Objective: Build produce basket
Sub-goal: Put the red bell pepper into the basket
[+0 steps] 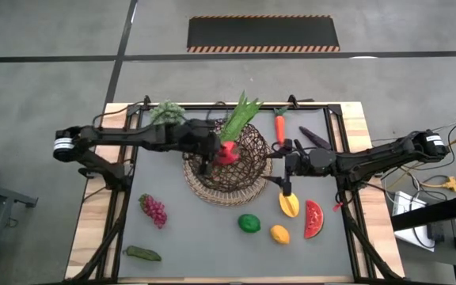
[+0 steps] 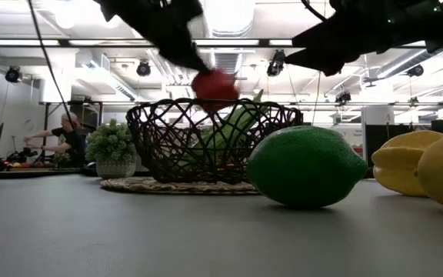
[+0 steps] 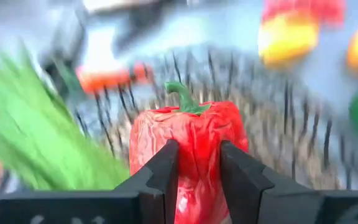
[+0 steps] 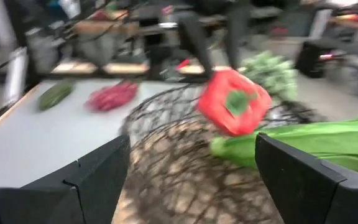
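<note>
While the left gripper (image 1: 212,154) hangs over the basket (image 1: 248,178), its 2 fingers (image 3: 163,171) are clamped on the pepper (image 3: 191,155) at mid-body, beside the leaves (image 1: 240,119). Pepper looks light, stiff and glossy, so likely slippery; the flat sides seem the best place to pinch. Right gripper (image 1: 286,162) waits at the basket's right rim, fingers apart, empty, near the mango (image 1: 289,204).

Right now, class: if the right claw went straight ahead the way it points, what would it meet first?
Most likely the basket, whose wire rim lies directly ahead of the open right claw. The red pepper held above it sits farther on, though depth is hard to judge.
</note>
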